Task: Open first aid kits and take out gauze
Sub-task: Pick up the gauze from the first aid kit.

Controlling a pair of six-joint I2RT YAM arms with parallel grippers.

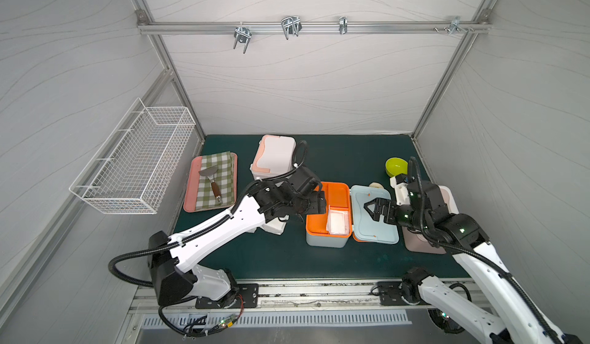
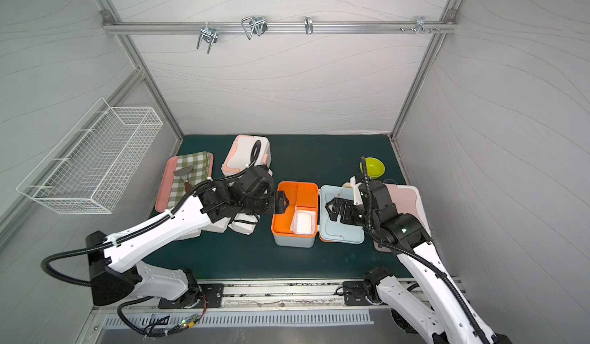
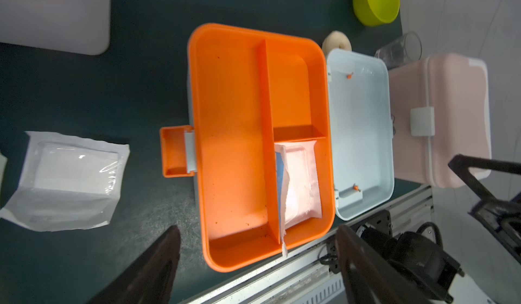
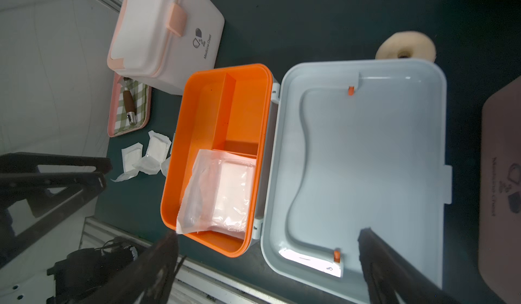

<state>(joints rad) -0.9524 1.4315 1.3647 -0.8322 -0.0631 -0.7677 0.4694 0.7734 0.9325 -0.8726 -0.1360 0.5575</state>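
The light blue first aid kit (image 1: 325, 242) stands open mid-mat, its orange tray (image 3: 234, 136) showing and its lid (image 1: 375, 221) lying flat to the right. One wrapped gauze (image 1: 337, 223) (image 3: 300, 184) (image 4: 225, 192) lies in a tray compartment. More gauze packets (image 2: 242, 226) (image 3: 67, 178) (image 4: 152, 156) lie on the mat under my left arm. My left gripper (image 1: 321, 202) (image 3: 257, 229) hangs open and empty over the tray's left side. Above the lid, my right gripper (image 1: 367, 210) (image 4: 267, 232) is open and empty. The white-and-peach kit (image 1: 274, 155) and pink kit (image 3: 451, 119) are shut.
A pink tray (image 1: 191, 186) with checked cloth and a spatula sits at the left. A green bowl (image 1: 396, 166), a pale ring-shaped thing (image 4: 406, 47) and a clear glass (image 3: 400, 48) stand behind the lid. A wire basket (image 1: 134, 167) hangs on the left wall.
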